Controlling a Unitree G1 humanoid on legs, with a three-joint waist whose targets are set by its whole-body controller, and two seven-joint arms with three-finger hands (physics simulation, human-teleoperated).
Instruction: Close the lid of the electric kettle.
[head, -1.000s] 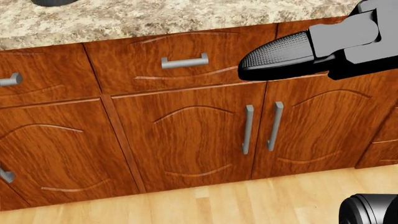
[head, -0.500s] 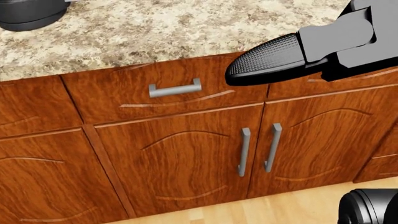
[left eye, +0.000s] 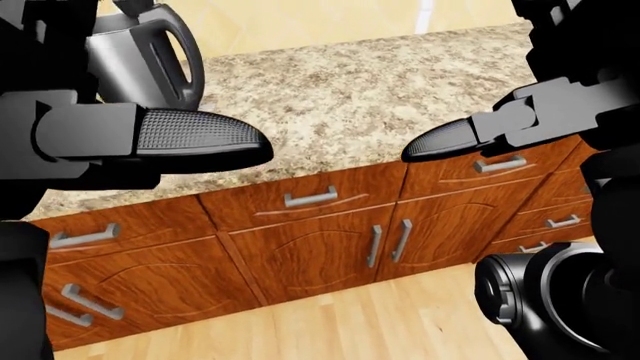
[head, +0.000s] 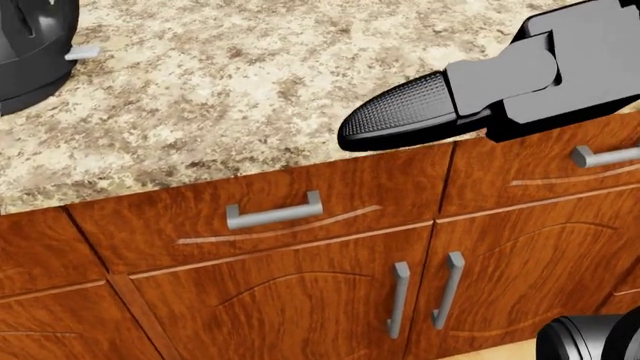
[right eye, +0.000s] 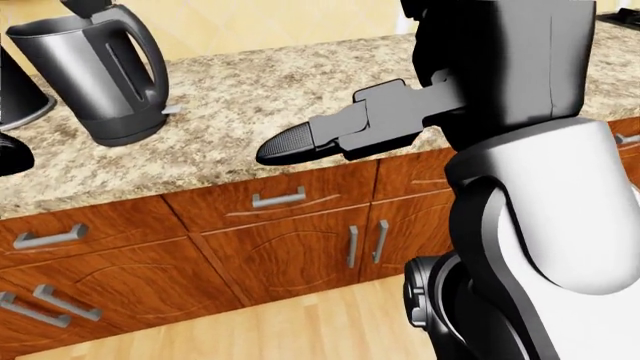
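The electric kettle (right eye: 95, 75) stands on the granite counter at the top left of the right-eye view. It has a steel body and a black handle, and its lid (right eye: 85, 6) is tipped up open. Its base shows at the head view's top left corner (head: 30, 52). My left hand (left eye: 200, 139) is open and empty at the left of the left-eye view, below and in front of the kettle. My right hand (head: 400, 112) is open and empty over the counter's edge, well to the right of the kettle. Neither hand touches it.
The speckled counter (head: 250, 90) tops red-brown wooden cabinets with grey drawer handles (head: 272, 211) and door handles (head: 400, 296). A wood floor (left eye: 330, 322) lies below. A dark object (right eye: 15, 82) stands left of the kettle. My right arm (right eye: 540, 187) fills the right-eye view's right side.
The camera has moved: in the head view the cabinets have slid down, more counter shows, and the kettle's base has grown larger at the top left. My right hand holds its pose.
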